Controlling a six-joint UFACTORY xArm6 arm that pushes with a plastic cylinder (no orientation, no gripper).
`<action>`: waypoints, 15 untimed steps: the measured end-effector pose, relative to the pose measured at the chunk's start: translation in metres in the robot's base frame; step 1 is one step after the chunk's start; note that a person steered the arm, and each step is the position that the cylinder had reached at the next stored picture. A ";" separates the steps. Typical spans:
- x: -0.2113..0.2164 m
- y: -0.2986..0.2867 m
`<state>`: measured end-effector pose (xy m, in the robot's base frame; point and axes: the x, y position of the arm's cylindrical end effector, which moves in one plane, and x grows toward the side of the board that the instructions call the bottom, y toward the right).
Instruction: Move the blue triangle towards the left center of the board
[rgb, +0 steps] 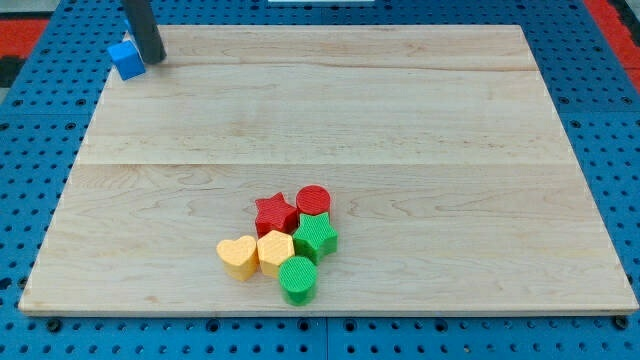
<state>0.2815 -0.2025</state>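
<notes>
The blue cube (125, 59) sits at the board's top left corner, partly hanging over the left edge. My tip (153, 59) rests on the board right beside it, touching or nearly touching its right side. The dark rod rises out of the view's top. Part of the blue block is hidden behind the rod.
A cluster of blocks lies low in the middle of the wooden board (400, 150): red star (275, 214), red cylinder (313, 201), green star (315, 238), yellow heart (238, 257), yellow hexagon (274, 250), green cylinder (298, 279). A blue pegboard (610, 120) surrounds the board.
</notes>
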 end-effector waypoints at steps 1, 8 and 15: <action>0.063 -0.020; -0.084 -0.011; 0.088 0.009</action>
<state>0.3695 -0.1931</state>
